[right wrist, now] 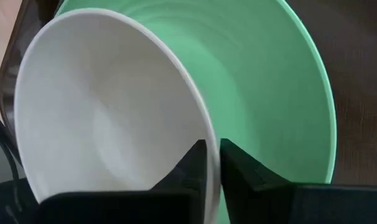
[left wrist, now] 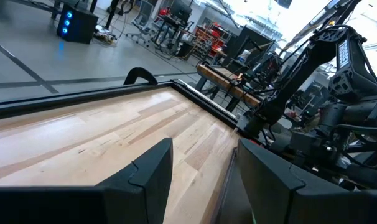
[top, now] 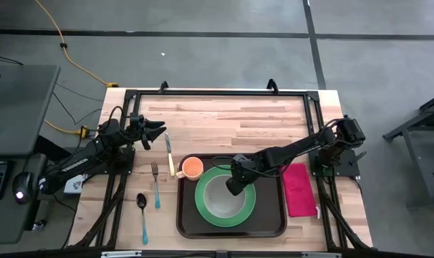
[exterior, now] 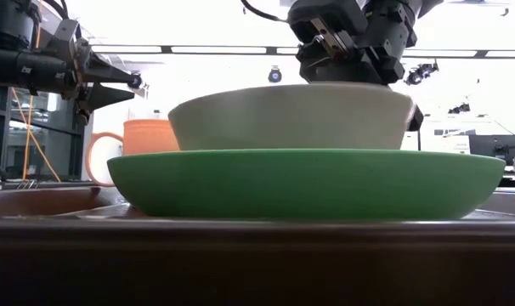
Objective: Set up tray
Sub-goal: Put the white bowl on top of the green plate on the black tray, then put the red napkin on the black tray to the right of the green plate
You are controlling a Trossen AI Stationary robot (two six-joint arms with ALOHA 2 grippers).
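Observation:
The dark brown tray [top: 268, 228] lies near the table's near edge. A green plate [top: 247, 209] rests on it, and a white bowl [top: 218, 199] sits in the plate, as the low view shows for the bowl [exterior: 291, 117] and the plate [exterior: 304, 183]. An orange cup [top: 193, 168] stands at the tray's far left corner. My right gripper [top: 233, 186] is shut on the bowl at its far right rim. My left gripper [top: 158, 131] hovers open over the table's left part, above the knife, touching nothing. My right gripper [right wrist: 213, 152] pinches the white bowl's rim [right wrist: 208, 134], one finger [right wrist: 191, 167] inside the bowl and the other finger [right wrist: 241, 169] outside it. It comes from above, slanting from the table's right. The bowl stands upright with its base in the green plate [right wrist: 282, 93].
A knife [top: 170, 154], a fork [top: 155, 183] and a spoon [top: 142, 213] lie on the wood left of the tray. A magenta napkin [top: 297, 188] lies right of the tray. A black frame [top: 217, 93] runs around the table's edges.

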